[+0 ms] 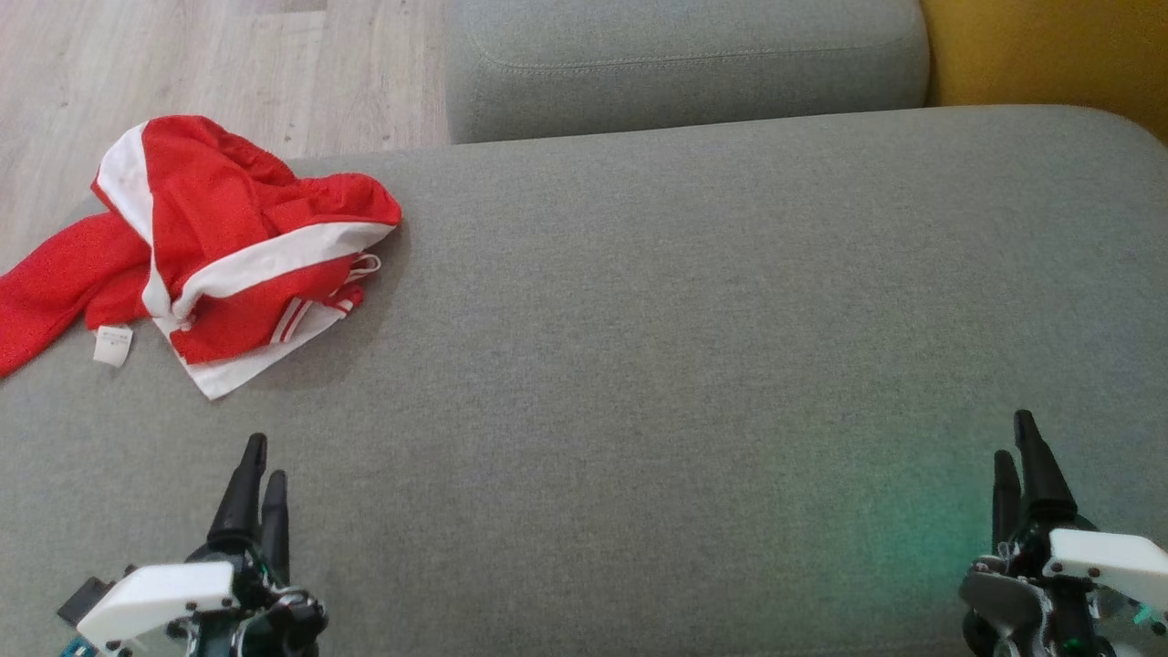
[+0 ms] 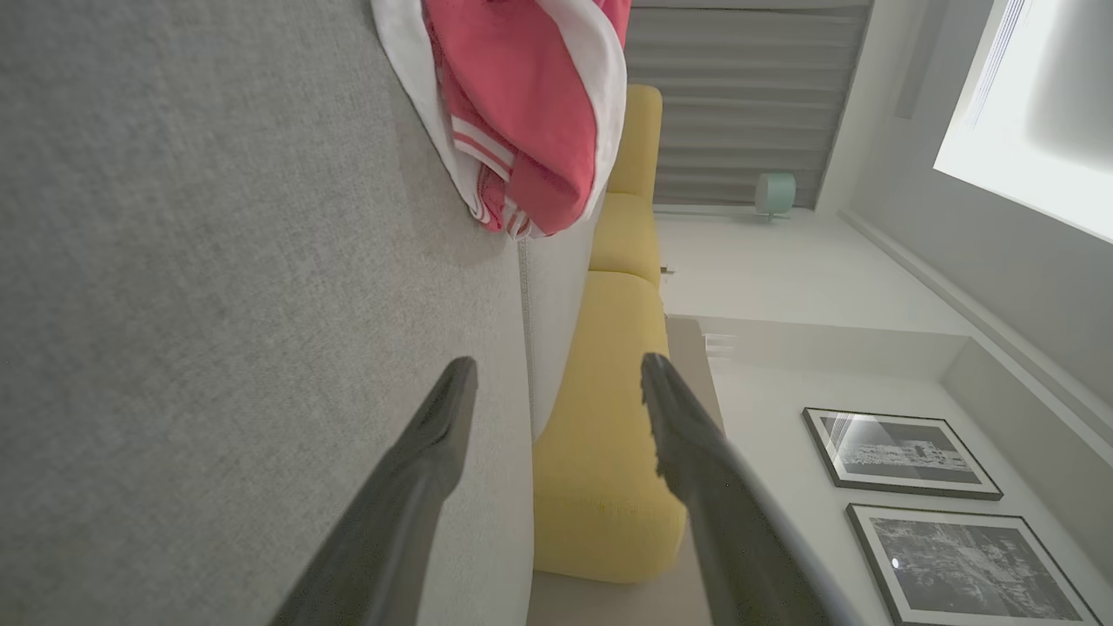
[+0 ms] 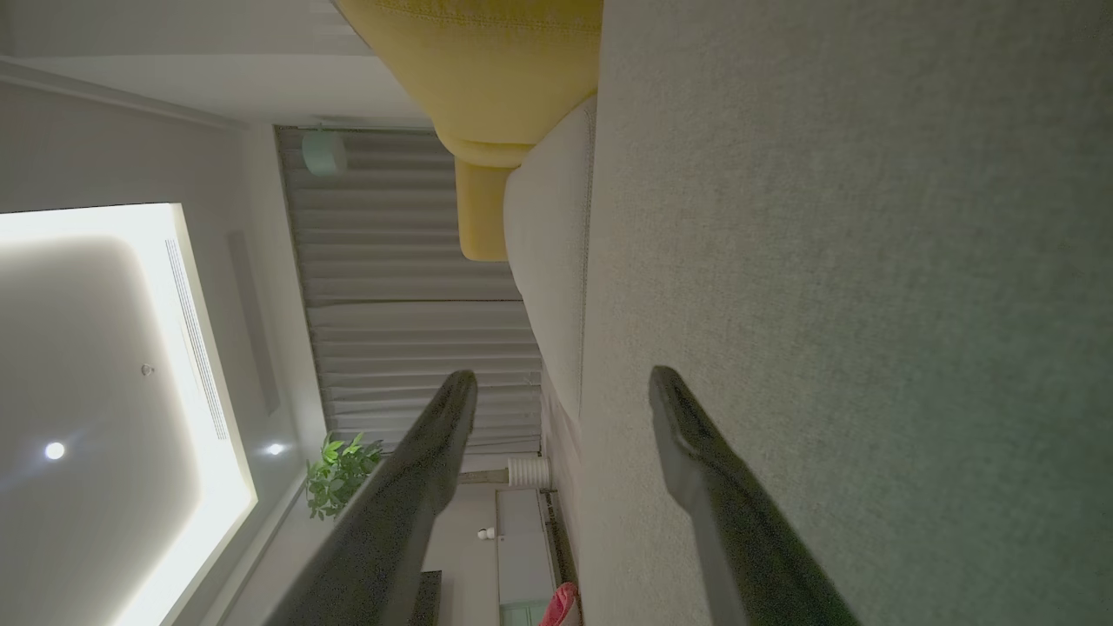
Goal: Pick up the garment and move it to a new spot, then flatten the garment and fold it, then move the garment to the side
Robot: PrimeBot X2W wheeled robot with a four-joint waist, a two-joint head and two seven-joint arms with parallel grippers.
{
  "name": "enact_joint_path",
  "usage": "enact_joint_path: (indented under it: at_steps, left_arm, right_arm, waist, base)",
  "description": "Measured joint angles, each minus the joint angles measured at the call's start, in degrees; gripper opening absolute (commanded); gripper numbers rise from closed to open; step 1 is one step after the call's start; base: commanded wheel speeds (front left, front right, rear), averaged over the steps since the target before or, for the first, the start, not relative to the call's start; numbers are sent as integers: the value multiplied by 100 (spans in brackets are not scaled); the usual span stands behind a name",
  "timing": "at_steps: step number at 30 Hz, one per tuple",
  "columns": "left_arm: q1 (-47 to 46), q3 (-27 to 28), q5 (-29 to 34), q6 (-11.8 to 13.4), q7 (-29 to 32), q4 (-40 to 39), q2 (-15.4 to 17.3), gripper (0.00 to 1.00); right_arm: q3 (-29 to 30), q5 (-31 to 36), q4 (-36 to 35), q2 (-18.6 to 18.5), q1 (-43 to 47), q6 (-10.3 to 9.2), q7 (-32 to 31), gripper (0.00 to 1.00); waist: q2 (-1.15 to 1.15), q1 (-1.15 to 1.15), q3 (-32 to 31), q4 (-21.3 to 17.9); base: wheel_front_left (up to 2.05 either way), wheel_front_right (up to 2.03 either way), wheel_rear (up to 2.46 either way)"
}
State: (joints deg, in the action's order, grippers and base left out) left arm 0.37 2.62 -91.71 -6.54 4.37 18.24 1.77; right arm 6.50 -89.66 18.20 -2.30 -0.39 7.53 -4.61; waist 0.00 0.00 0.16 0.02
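The left jaws stand wide apart and hold nothing. Their two dark, tapered fingers (image 2: pixel 417 469) rise over the grey sofa seat (image 1: pixel 684 319). The right jaws are spread just as wide and are also empty, with their fingers (image 3: pixel 713 487) above the same bare weave. In the head view each pair is seen edge-on and looks almost closed up; the gap is plain in the wrist views.

The garment (image 1: pixel 228 237) lies crumpled at the far left of the seat, ahead of the left jaws and well apart from them. One red part trails towards the left edge. It is a bright red cloth with broad white bands and narrow striped trim, and a small white label (image 1: pixel 113 345) hangs out. The left wrist view catches its bunched, striped end (image 2: pixel 530 104).

The head view also shows a pale wooden floor (image 1: pixel 182 55), a second rounded grey cushion (image 1: pixel 684 64) beyond the seat, and a faint green glow near the right jaws. The left wrist view adds yellow cushions (image 2: pixel 609 452) and two framed black-and-white pictures (image 2: pixel 904 452). The right wrist view adds a pleated curtain (image 3: pixel 409 304) and a leafy plant (image 3: pixel 339 474).
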Motion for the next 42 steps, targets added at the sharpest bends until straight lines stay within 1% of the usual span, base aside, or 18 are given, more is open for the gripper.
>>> enact_joint_path:
  at_steps: [6,13,19,22,27,31,42]
  left_arm:
    - [1,-21,211,30,-97,-57,2,100]
    - [2,-103,665,108,-204,-136,2,100]
    - [2,-204,1215,207,-304,-162,10,100]
    - [4,-226,1447,212,-350,-168,10,100]
    - [7,-272,1878,311,-426,-204,11,100]
    - [9,-327,2221,360,-501,-240,13,100]
    - [53,-363,3090,453,-677,-325,15,100]
  right_arm:
    - [-67,281,-48,-5,1,0,74,100]
    - [-191,914,-131,-26,1,0,213,100]
    - [-252,1517,-255,-35,1,0,309,100]
    - [-279,1828,-303,-44,1,0,364,100]
    - [-432,2331,-363,-125,1,0,422,100]
    - [-504,2683,-405,-219,1,0,501,100]
    - [-765,3550,-461,-297,1,0,670,100]
  waist:
    - [0,0,-4,2]
    - [0,0,-11,8]
    - [0,0,-16,15]
    - [0,0,-18,17]
    - [0,0,-24,14]
    - [0,0,-30,14]
    - [0,0,-47,30]
  base:
    - [0,0,0]
    - [0,0,0]
    - [0,0,0]
    - [0,0,0]
    - [0,0,0]
    - [0,0,0]
    - [0,0,0]
